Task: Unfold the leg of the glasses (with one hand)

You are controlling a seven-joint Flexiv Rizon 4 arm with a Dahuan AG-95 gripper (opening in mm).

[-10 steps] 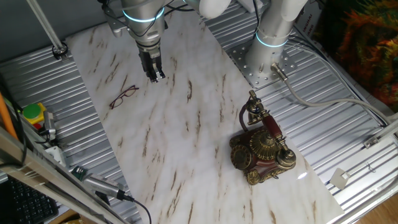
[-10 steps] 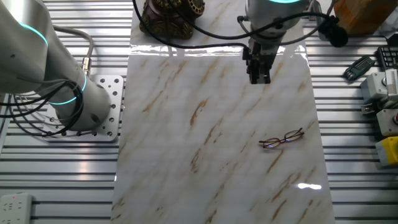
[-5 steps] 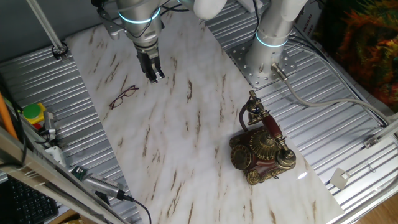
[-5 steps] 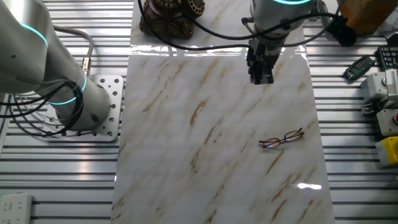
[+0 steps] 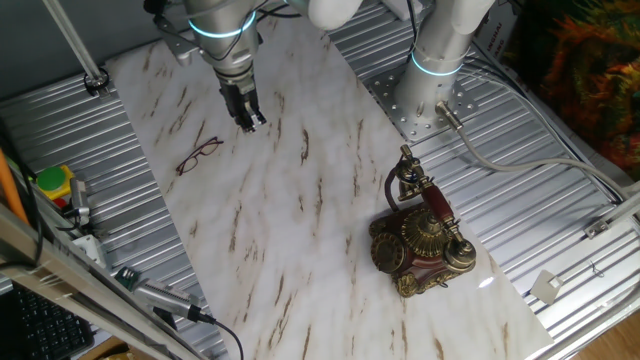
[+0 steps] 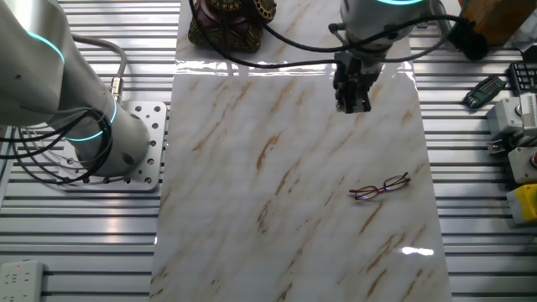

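Note:
The glasses (image 5: 198, 155) (image 6: 380, 186) lie on the marble board, a thin dark reddish wire frame, its legs too fine to make out. My hand, the black gripper (image 5: 251, 124) (image 6: 354, 106), hangs above the board, apart from the glasses and holding nothing. In one fixed view it sits up and to the right of them; in the other fixed view it hovers well above them in the picture. Its fingers stand close together and look shut.
An ornate antique telephone (image 5: 420, 240) (image 6: 232, 18) stands at the board's far end from the glasses. A second arm's base (image 5: 432, 85) (image 6: 101, 138) is bolted beside the board. A yellow-and-red button box (image 5: 50, 185) and cables lie on the ribbed table by the glasses' side.
The gripper is still in about the same place above the board. The glasses have not moved.

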